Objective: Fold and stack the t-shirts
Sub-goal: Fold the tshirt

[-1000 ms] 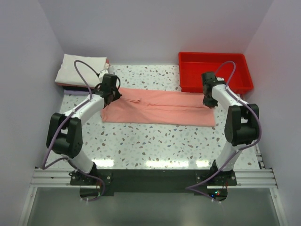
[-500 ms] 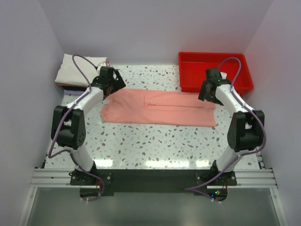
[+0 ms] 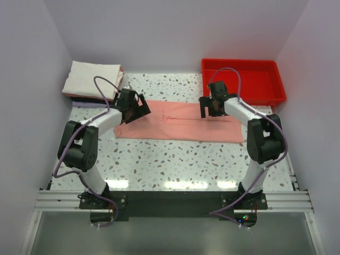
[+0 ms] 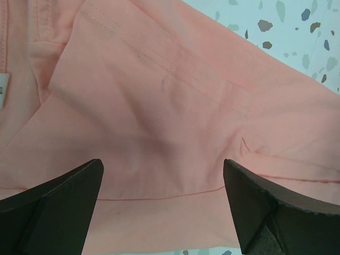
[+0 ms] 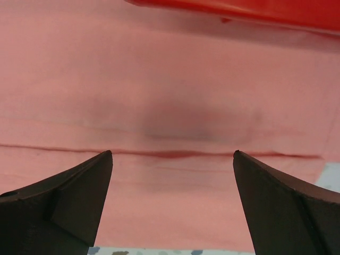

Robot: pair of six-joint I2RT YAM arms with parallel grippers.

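A salmon-pink t-shirt [image 3: 180, 125] lies on the table, folded into a long flat strip. My left gripper [image 3: 139, 110] hangs open over its left end, with nothing between its fingers. In the left wrist view the gripper [image 4: 162, 178] spans only the pink t-shirt [image 4: 159, 106]. My right gripper [image 3: 208, 110] hangs open above the strip's right half. In the right wrist view that gripper [image 5: 172, 154] straddles a lengthwise fold line on the pink t-shirt [image 5: 175, 79]. A stack of folded t-shirts [image 3: 93, 78], a cream one on top, sits at the back left.
A red plastic tray [image 3: 244, 79] stands at the back right, its wall [image 5: 239, 10] just beyond the pink shirt in the right wrist view. Speckled tabletop [image 3: 175, 159] shows in front of the shirt. Grey walls close in the left, back and right.
Both grippers have opened and let go of the pink shirt's ends. Each has moved inward over the strip, the right one furthest. The shirt lies flat.
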